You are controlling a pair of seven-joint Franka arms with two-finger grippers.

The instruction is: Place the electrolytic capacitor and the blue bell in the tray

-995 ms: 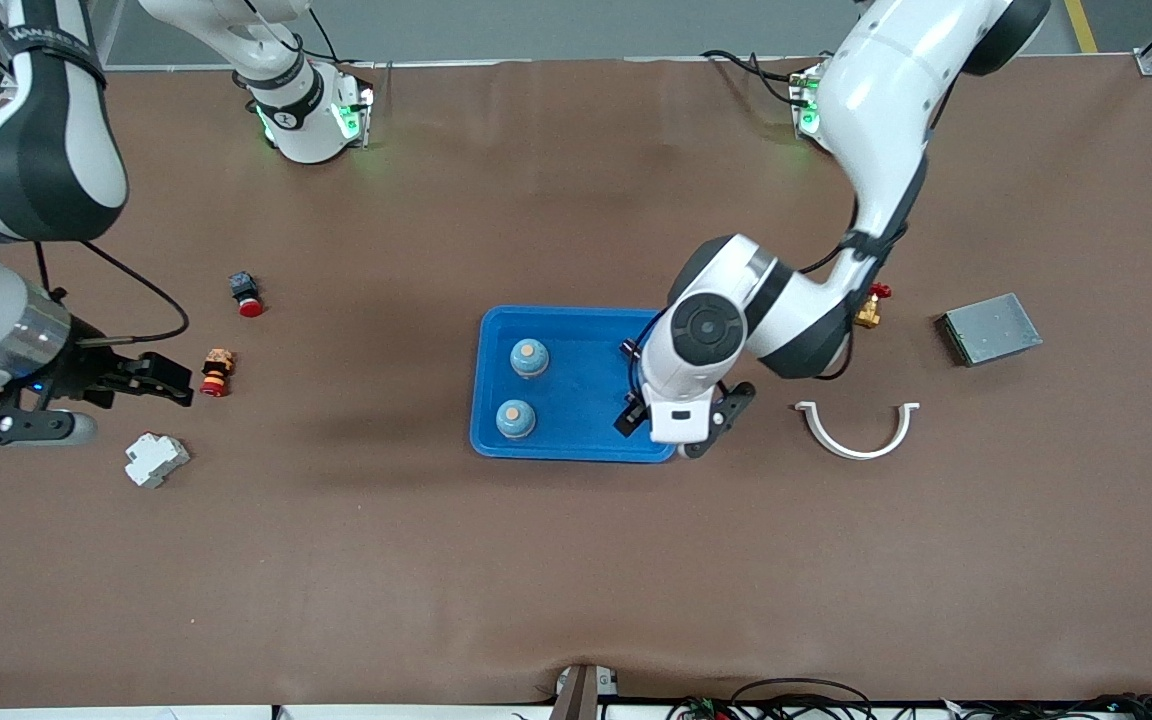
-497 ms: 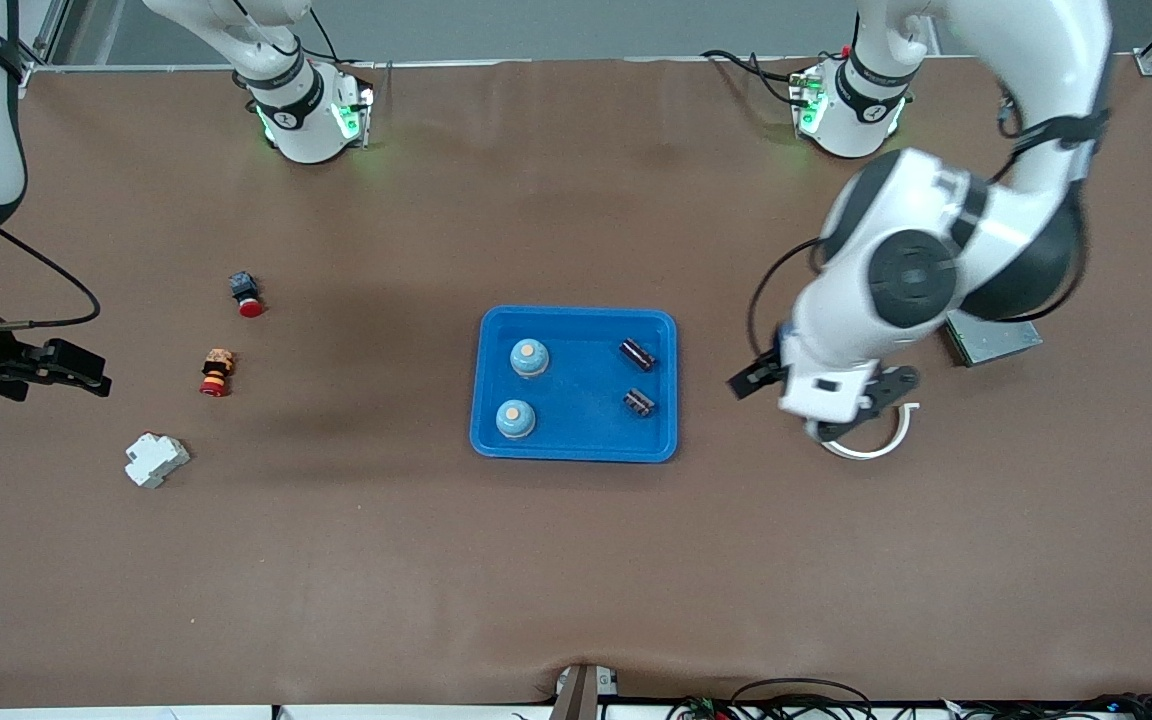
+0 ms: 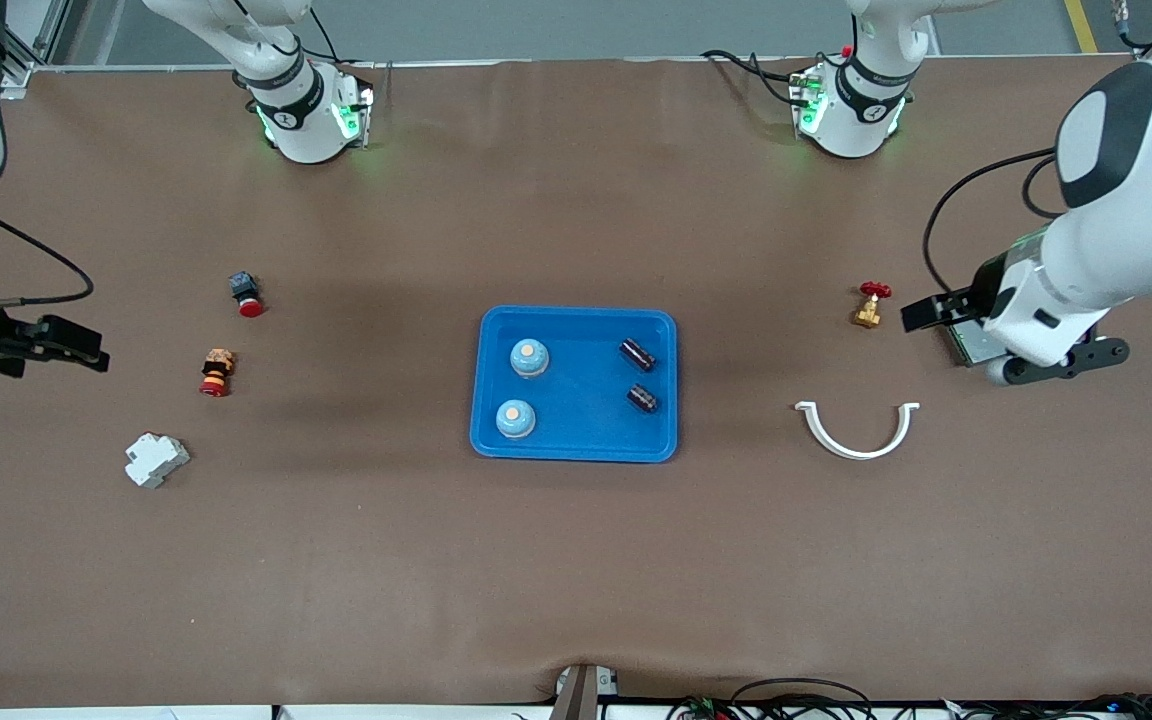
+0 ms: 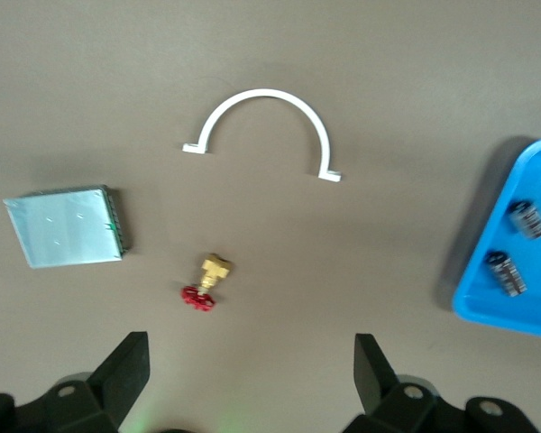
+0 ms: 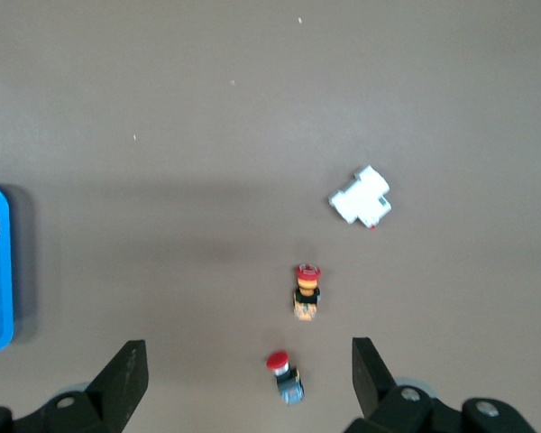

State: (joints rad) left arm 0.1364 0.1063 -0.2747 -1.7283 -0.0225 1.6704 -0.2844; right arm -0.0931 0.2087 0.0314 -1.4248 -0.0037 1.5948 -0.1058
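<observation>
The tray (image 3: 576, 440) sits at the middle of the brown table (image 3: 576, 580); in it we see two blue bells (image 3: 528, 358) toward the right arm's end, one nearer the front camera than the other, and two dark capacitors (image 3: 638, 354) toward the left arm's end, likewise one nearer than the other; all four rest on the tray's floor, apart from one another. The table is covered by a plain brown mat; the two arm bases stand along its edge farthest from the camera with green lights glowing, and a grey floor shows past that edge; cables lie along the edge nearest the camera.

Toward the left arm's end we see a small brass valve with a red handle (image 3: 870, 306), a white half-ring clip (image 3: 857, 430) nearer the camera than the valve, and a grey flat box (image 4: 65, 225). Toward the right arm's end lie a red-capped button (image 3: 246, 292), a second button with a yellow band (image 3: 217, 372) and a white block (image 3: 156, 459).

The left gripper (image 3: 1014, 338) hangs over the grey box, its fingers spread wide with nothing between them; the right gripper (image 3: 86, 356) hangs over bare table at its own end, fingers equally wide apart and empty.

A second ago the left gripper stood low over the tray's corner, hiding the capacitors; half a second ago it was over the white clip; it has since swung out over the grey box. The right gripper has drawn back from beside the yellow-banded button toward the table's end. Nothing on the table has shifted but the nearer capacitor, which has rolled slightly in the tray.
</observation>
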